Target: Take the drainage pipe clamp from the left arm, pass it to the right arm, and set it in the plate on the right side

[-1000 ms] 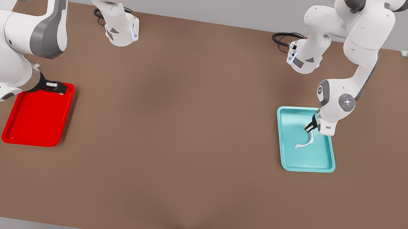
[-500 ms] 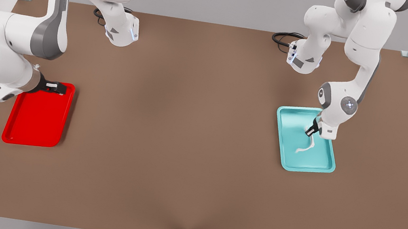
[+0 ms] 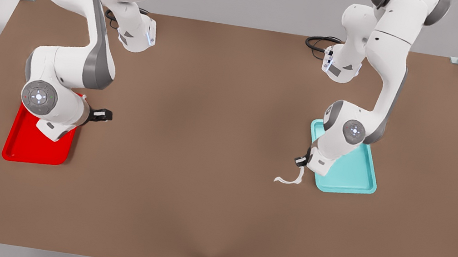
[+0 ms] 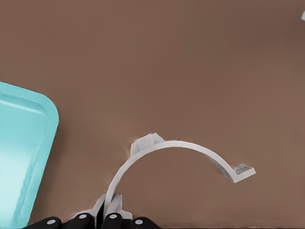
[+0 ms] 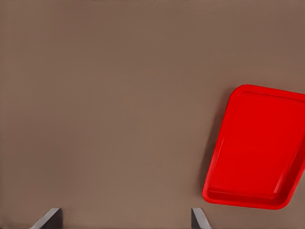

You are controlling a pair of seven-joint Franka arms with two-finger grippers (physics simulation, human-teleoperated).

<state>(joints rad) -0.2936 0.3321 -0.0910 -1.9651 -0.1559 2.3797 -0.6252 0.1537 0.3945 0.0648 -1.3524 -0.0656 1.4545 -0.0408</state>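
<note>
Clamp [image 4: 177,148] hangs pinched in my left gripper [image 3: 301,161] beside the teal tray [image 3: 365,180], its arc bowing away from it. Right gripper [image 3: 108,116], fingers [image 5: 49,219] parted, sits beside the red plate [image 3: 15,145]; I see the clamp's tabs plainly from the left wrist.

Counted on the brown table [image 3: 208,143]: two arms, two trays, one clip.

Two pincers: the left pincer [image 3: 300,162] pinches the single white clip [image 3: 290,179], teal tray [image 3: 352,175] just beside it; the right pincer [image 3: 107,115] gapes beside the red tray [image 3: 31,143].
</note>
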